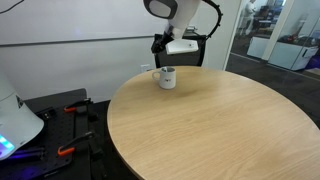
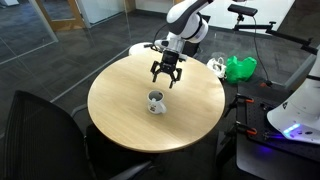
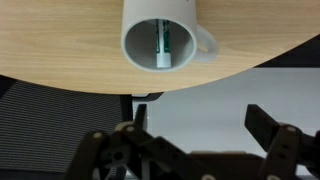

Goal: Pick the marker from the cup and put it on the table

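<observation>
The white cup (image 3: 162,38) stands on the round wood-grain table (image 3: 60,50) near its edge, with the handle to one side. The green marker (image 3: 162,44) with a whitish end stands inside it, seen from above in the wrist view. The cup also shows in both exterior views (image 1: 167,77) (image 2: 156,102); the marker is too small to make out there. My gripper (image 2: 166,82) hangs above the table, beyond the cup and apart from it. Its fingers (image 3: 198,125) are spread wide and hold nothing.
A dark office chair (image 2: 45,130) stands by the table's near edge. A green bag (image 2: 240,68) and white objects lie on the floor beyond the table. A black robot stand (image 1: 60,125) with red-tipped clamps sits beside the table. My own white base (image 2: 300,105) stands on it.
</observation>
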